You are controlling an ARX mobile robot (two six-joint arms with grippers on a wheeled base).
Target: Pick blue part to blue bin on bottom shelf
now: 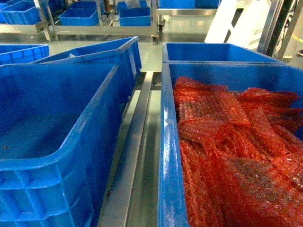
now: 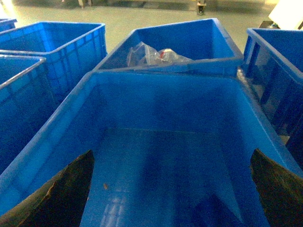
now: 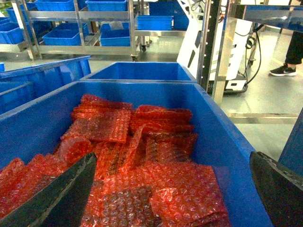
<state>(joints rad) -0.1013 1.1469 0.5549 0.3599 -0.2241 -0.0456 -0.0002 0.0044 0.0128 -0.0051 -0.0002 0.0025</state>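
Blue bins show in every view. My left gripper is open above a blue bin, which has a blue part and a small speck on its floor. My right gripper is open over another blue bin filled with red bubble-wrap bags. In the head view the first bin is at the left and the bag-filled bin at the right. Between them run the shiny steel rails of the bottom shelf. Neither arm appears in the head view.
More blue bins stand behind and to the left; one holds clear plastic bags. A further steel rack with small blue bins stands across the floor. A white machine and a person's leg are at the right.
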